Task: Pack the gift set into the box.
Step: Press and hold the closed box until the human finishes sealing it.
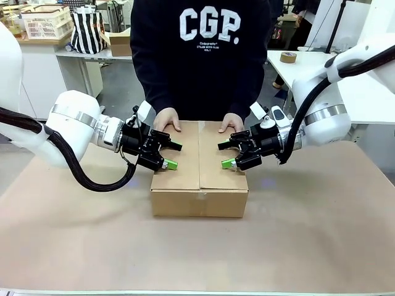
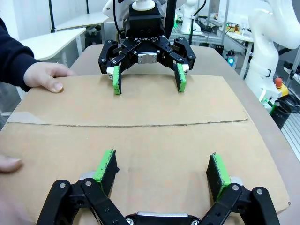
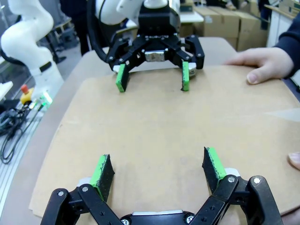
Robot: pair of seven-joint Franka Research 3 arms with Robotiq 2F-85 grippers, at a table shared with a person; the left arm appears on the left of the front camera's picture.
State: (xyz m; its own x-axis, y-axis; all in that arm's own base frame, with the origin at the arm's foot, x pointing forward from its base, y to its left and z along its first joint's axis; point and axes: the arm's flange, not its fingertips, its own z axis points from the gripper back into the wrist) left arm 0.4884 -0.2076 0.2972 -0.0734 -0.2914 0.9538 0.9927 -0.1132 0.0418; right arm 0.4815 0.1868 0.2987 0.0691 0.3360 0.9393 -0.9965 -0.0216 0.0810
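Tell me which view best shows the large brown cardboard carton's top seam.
Left wrist view: the seam crosses the carton plainly, between the open left gripper and right gripper. Front view shows it as a thin foreshortened line. In the right wrist view it is too faint to make out.

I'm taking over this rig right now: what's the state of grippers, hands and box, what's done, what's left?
Left gripper: open, empty, over the left top flap of the box.
Right gripper: open, empty, over the right flap.
Person: one hand and the other hand rest flat on the box top's far edge.
Done: flaps folded shut, so the gift set cannot be checked.
Left: confirm contents; whether the seam is taped is unclear.
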